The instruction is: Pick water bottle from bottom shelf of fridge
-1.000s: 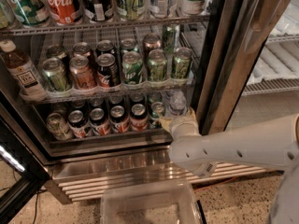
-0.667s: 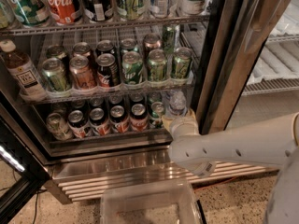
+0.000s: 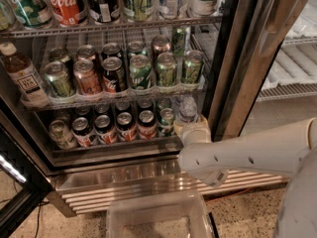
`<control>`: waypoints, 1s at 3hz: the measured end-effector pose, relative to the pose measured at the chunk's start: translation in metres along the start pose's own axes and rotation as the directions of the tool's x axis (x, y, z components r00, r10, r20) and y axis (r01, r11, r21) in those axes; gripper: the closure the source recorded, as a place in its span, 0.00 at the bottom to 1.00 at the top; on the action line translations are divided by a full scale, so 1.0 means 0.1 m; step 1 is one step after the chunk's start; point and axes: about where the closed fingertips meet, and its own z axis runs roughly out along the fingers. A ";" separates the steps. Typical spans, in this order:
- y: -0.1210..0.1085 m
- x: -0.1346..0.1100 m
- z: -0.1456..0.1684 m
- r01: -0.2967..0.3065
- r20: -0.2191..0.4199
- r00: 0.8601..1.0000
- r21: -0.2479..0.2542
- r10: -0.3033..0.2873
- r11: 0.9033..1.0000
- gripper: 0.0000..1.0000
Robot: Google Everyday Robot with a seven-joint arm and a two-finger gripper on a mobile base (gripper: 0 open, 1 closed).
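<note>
The fridge (image 3: 232, 58) stands open in front of me. Its bottom shelf (image 3: 114, 146) holds rows of soda cans. The clear water bottle (image 3: 187, 108) stands upright at the right end of that shelf, next to a green can (image 3: 166, 119). My gripper (image 3: 191, 128) reaches in from the right, at the base of the water bottle and right against it. My white arm (image 3: 247, 152) runs from the gripper to the right edge of the view. The bottle's lower part is hidden behind the gripper.
A brown tea bottle (image 3: 22, 78) stands at the left of the middle shelf beside rows of cans (image 3: 141, 71). A clear plastic bin (image 3: 158, 217) sits below. The louvred base (image 3: 124, 185) and the dark door post (image 3: 247, 68) flank my arm. Wire racks (image 3: 292, 78) show on the right.
</note>
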 end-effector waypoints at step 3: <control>0.01 -0.07 0.20 0.001 0.014 1.000 -0.002 -0.001 1.000 0.29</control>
